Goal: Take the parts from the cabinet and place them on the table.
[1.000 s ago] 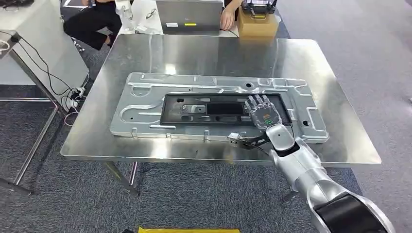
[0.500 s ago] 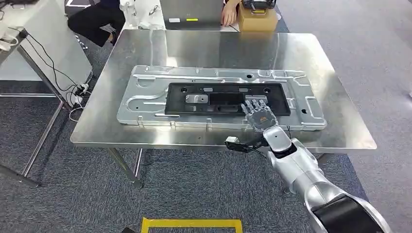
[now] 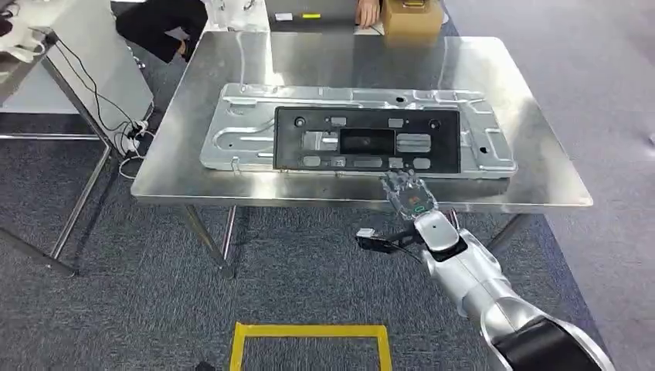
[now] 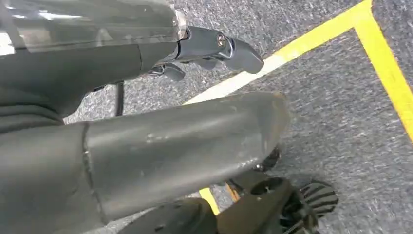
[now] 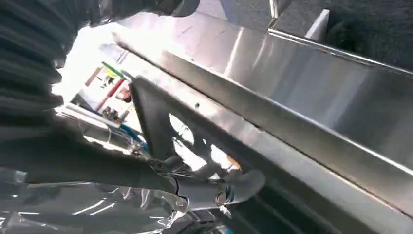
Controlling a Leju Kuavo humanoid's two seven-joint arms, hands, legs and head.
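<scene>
- One black part (image 3: pixel 367 140) lies on a silver panel (image 3: pixel 247 131) at the tabletop (image 3: pixel 494 77) centre.
- Right hand (image 3: pixel 407 193), fingers spread and empty, hovers at the tabletop's near edge.
- Left hand (image 4: pixel 209 48): fingers loosely apart, empty.

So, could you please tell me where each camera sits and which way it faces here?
Head view: high on the body, looking down at the steel table with the black part on a silver panel; right hand at the near edge.
Left wrist view: faces carpet and yellow tape; left hand.
Right wrist view: close above the table edge, shared with head view.
</scene>
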